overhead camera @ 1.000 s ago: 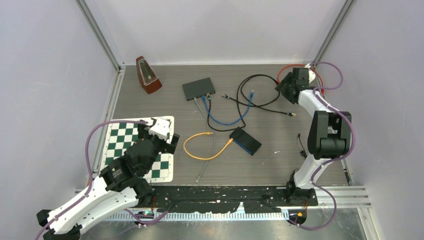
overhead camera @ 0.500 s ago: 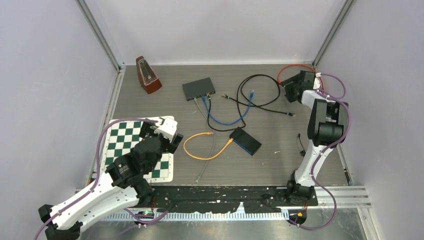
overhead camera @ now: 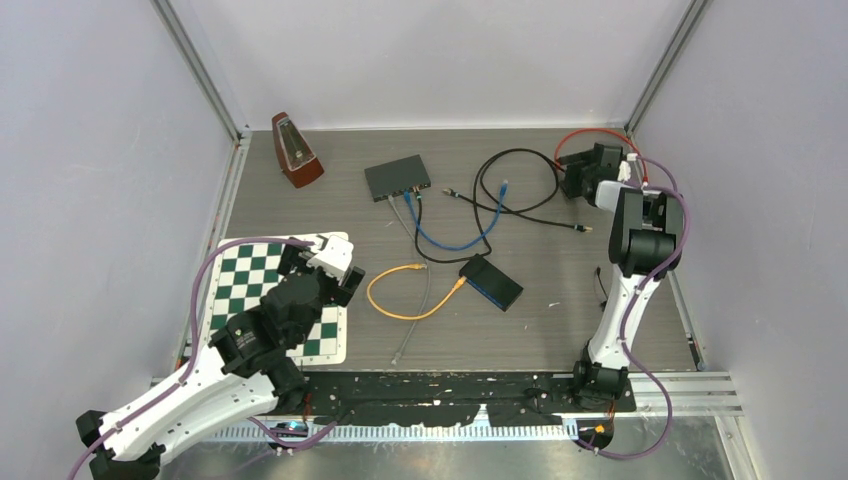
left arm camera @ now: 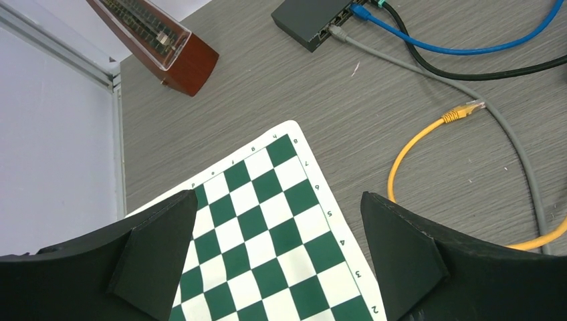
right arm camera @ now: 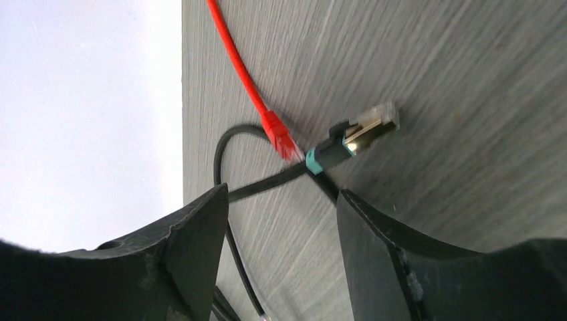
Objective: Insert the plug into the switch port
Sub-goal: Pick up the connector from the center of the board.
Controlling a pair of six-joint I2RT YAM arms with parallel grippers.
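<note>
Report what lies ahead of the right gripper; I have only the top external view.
Observer: A black cable's plug, with a teal collar and metal shell, lies on the table just beyond the right gripper, whose jaws stand open and empty.
Operator: Check for anything crowding it.
Observer: The red cable's plug lies beside it; its tip appears to touch the teal collar.
Operator: Now cover the left side.
Observer: The left gripper hangs open over the chessboard mat, holding nothing.

the left gripper (left arm camera: pixel 277 204) hovers high, jaws spread wide; the right gripper (right arm camera: pixel 282 194) stretches far forward, jaws parted.
</note>
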